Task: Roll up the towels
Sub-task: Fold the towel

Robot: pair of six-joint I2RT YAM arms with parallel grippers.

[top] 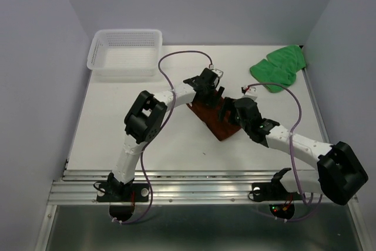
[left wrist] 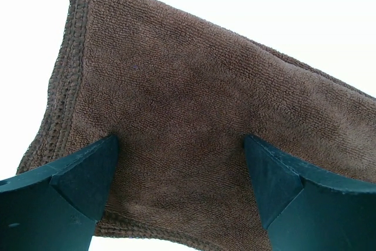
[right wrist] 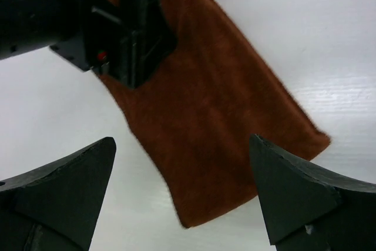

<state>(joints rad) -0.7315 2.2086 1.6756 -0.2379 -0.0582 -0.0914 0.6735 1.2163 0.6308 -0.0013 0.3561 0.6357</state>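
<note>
Sitting mid-frame in the overhead view, the rust-brown towel point(top: 212, 120) lies flat on the white table point(top: 147, 139), a long strip slanting from upper left down to lower right. Up close in the left wrist view that same rust-brown towel point(left wrist: 188, 86) shows a soft looped terry pile and a ridged, stitched hem down its left edge. From the right wrist view the rust-brown towel point(right wrist: 223, 127) reads warmer and more orange, with a slightly fuzzy outline and rounded corners.

Now the claws. The left gripper point(top: 212, 90) hangs over the towel's upper end, jaws spread wide and holding nothing; in its own camera the left gripper point(left wrist: 181, 139) shows two dark, wedge-shaped fingertips low over the cloth, though whether they touch it I cannot tell. The right gripper point(top: 228, 110) comes in from the lower right, over the strip's right side, also gaping and empty. In its own view the right gripper point(right wrist: 182, 140) frames the towel between two blunt black tips, with the left gripper point(right wrist: 126, 33) looming in the upper left, a small red spot on its body.

Further out, the green towel point(top: 279, 67) sits bunched and rumpled in the upper right, well apart from the brown one. A white plastic mesh basket point(top: 125, 54), rectangular, sits in the upper left. Purple cable point(top: 170, 57) loops above the left arm. Pale lavender walls point(top: 35, 86) close in the sides, and a ribbed metal rail point(top: 194, 186) runs along the bottom edge.
</note>
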